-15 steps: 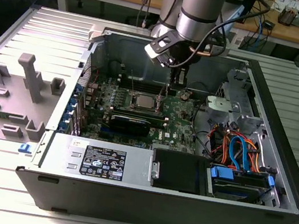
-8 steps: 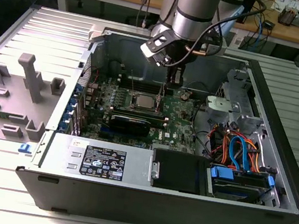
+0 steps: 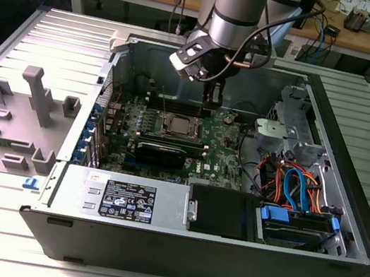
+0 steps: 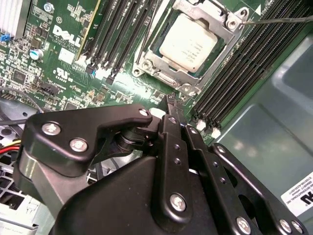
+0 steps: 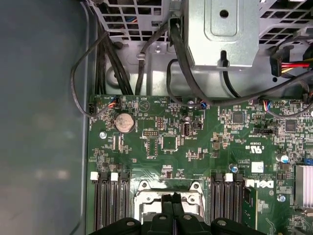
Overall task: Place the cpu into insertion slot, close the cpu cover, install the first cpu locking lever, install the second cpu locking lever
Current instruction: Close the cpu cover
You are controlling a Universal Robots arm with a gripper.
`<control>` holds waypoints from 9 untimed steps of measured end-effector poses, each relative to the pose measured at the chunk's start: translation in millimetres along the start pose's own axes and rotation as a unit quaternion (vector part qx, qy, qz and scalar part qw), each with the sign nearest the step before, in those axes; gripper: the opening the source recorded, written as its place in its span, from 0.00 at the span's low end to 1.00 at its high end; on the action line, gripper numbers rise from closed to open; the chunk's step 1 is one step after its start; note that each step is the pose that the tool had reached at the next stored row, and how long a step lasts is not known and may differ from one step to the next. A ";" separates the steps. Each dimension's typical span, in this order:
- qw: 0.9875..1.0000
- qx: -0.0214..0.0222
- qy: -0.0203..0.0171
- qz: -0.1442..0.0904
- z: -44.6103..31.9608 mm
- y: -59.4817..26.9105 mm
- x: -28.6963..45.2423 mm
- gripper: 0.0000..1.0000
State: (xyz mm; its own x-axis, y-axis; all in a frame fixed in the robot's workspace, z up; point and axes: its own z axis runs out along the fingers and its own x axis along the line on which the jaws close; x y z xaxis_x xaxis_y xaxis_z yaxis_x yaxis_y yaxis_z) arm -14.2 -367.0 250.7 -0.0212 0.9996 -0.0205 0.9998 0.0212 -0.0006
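The cpu, a square chip with a dull silver top, lies in the insertion slot on the green board. The shiny cpu cover lies flat around it, its window framing the chip. A thin wire locking lever sticks out from one corner of the socket. My gripper is shut with nothing between its fingers, and it hovers just off the socket's edge. In the first wrist view the gripper sits right over the socket frame. The exterior view shows the gripper above the board, just behind the cpu.
Long black memory slots flank the socket on both sides. A black card stands in front of it. A drive cage with orange and blue cables fills the case's right side. Grey fixtures sit on the exterior view's left.
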 end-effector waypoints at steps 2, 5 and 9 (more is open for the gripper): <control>1.000 0.000 0.000 -0.001 0.2 -2.8 0.0 0.11; 1.000 0.000 0.000 -0.004 0.7 -8.2 0.1 0.11; 1.000 0.000 0.000 -0.008 1.6 -13.2 0.3 0.11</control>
State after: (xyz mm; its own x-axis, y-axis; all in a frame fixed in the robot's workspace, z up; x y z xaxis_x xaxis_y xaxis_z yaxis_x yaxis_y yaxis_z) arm -27.4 -367.0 249.1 -0.0381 0.9991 -0.0201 0.9993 0.0381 -0.0006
